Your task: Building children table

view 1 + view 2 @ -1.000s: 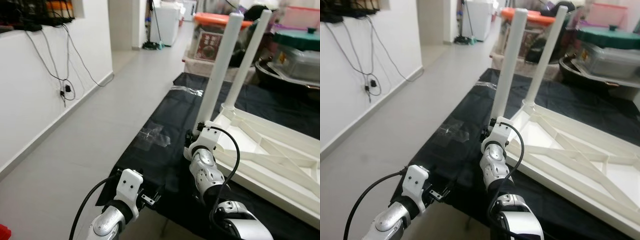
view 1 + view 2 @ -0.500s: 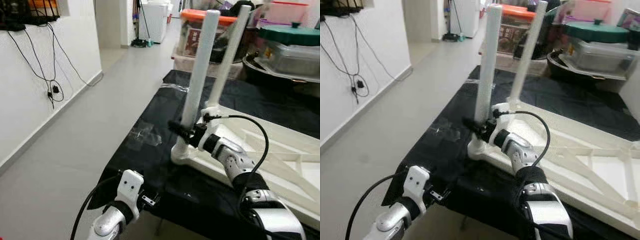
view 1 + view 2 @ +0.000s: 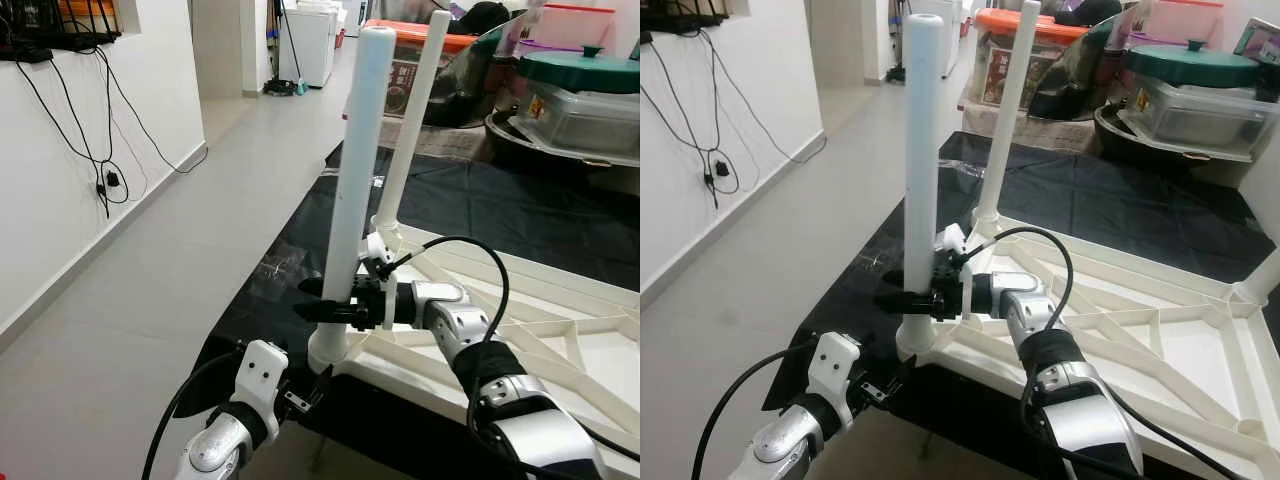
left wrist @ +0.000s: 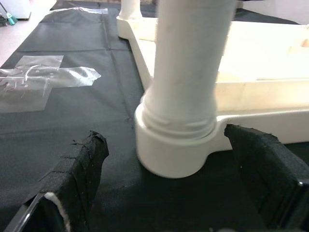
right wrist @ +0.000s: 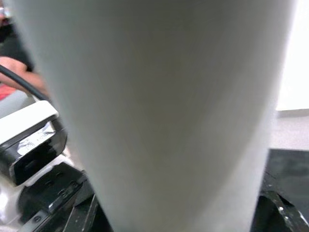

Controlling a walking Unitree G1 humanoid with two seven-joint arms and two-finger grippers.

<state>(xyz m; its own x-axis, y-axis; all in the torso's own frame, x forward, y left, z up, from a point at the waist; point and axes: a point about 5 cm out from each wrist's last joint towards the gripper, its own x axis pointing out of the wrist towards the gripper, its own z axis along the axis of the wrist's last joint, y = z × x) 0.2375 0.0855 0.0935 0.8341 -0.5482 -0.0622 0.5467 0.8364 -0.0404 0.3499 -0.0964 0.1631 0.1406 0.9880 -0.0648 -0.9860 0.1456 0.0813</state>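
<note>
A white children's table [image 3: 560,340] lies upside down on a black cloth [image 3: 500,210]. Two white legs stand up from it: a near leg [image 3: 358,150] in the corner socket [image 4: 174,150] and a far leg [image 3: 415,110]. My right gripper [image 3: 325,310] is shut on the near leg, low down just above the socket. In the right wrist view that leg [image 5: 159,116] passes between the black fingers [image 5: 72,212]. My left gripper [image 4: 169,140] is open, low at the cloth's front edge, with its fingers [image 4: 77,179] standing apart on either side of the socket.
Clear tape [image 3: 285,265] is stuck on the cloth beside the table. Storage boxes [image 3: 420,50] and a green-lidded container [image 3: 585,75] crowd the far end. A white wall with hanging cables [image 3: 100,150] runs along the left, with grey floor [image 3: 200,230] between. Another leg's base [image 3: 1260,280] rises at the right.
My right gripper has swung from beside the table corner onto the near leg. That corner now sits closer to the cloth's front edge and my left gripper. The head view has also shifted.
</note>
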